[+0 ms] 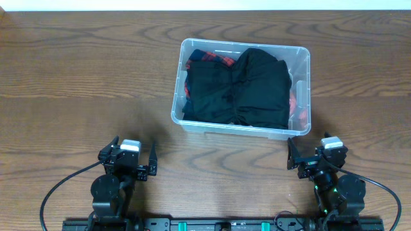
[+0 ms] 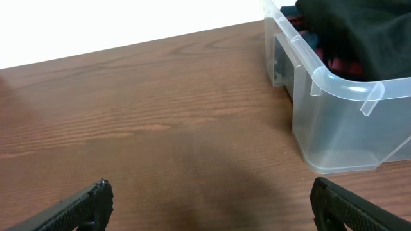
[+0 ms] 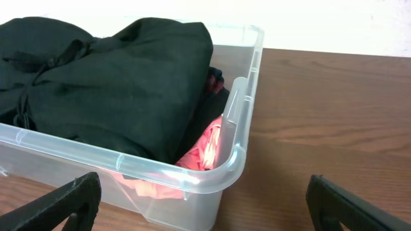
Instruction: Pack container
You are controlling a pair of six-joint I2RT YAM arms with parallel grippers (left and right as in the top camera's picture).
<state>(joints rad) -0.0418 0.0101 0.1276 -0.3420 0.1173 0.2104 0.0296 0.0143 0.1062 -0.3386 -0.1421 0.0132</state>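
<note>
Wood-grain table (image 1: pixel 77 77) is carrying one clear plastic container (image 1: pixel 306 90), which is sitting right of centre toward the far edge. One black garment (image 1: pixel 247 86) is lying on top inside it, covering red plaid fabric (image 1: pixel 209 59). Two grippers are hovering nearer the front edge. The left gripper (image 1: pixel 135 144) and right gripper (image 1: pixel 309 146) are both standing wide and holding nothing.

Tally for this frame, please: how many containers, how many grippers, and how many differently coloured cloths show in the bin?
container: 1
black cloth: 1
red plaid cloth: 1
pink cloth: 1 (may be part of another piece; cannot tell)
grippers, both open: 2, left gripper and right gripper
Total: 6
</note>
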